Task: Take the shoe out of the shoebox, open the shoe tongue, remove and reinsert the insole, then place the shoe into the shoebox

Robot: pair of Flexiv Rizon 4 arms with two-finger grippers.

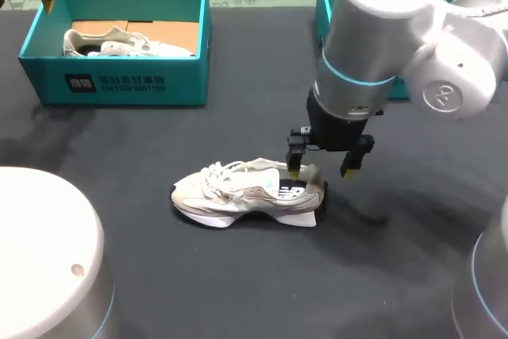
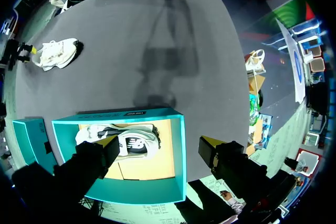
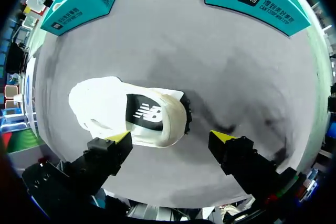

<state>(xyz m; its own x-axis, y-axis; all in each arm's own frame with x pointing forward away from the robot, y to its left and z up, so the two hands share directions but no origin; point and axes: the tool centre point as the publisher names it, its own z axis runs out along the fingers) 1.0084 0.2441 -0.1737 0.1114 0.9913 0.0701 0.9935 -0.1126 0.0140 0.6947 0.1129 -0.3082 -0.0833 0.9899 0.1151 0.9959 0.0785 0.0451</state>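
The shoe (image 1: pixel 246 192) lies on its sole on the table (image 1: pixel 119 156), outside the shoebox (image 1: pixel 119 89), toe towards the left arm's side. The right gripper (image 1: pixel 321 172) hangs over its heel with fingers apart and clamped on nothing, one tip at the collar and the other past the heel. The left gripper (image 2: pixel 160 141) hovers above the shoebox, fingers likewise apart, and a second shoe (image 1: pixel 119 44) lies inside.

Robot lab, white robot arm (image 1: pixel 373 29) over a dark grey table (image 1: pixel 238 275), teal shoebox (image 1: pixel 119 85) set out
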